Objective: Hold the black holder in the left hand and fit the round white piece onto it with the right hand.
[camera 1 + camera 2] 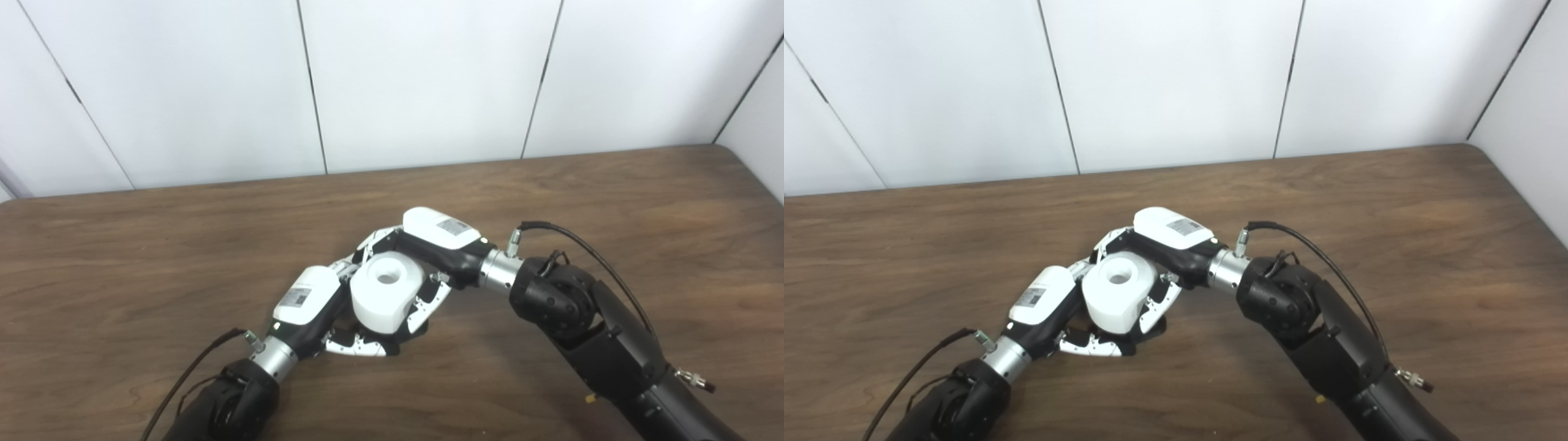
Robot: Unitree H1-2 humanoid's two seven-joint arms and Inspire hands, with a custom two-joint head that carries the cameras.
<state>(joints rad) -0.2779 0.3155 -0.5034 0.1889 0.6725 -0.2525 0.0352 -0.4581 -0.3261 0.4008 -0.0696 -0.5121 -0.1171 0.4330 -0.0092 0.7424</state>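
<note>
The round white piece (384, 294), a thick cylinder with a hole in its top, sits between both hands at the middle of the table. My right hand (438, 245) comes in from the right and is shut on the white piece, fingers curled round its far and near sides. My left hand (318, 309) reaches in from the lower left, its fingers wrapped beneath the white piece. Only dark slivers of the black holder (409, 329) show under the white piece; most of it is hidden by the piece and the fingers.
A brown wooden table (153, 257) spreads to both sides, bounded by white wall panels (422, 79) at the back and a wall at the far right (759, 135). Cables loop off both wrists.
</note>
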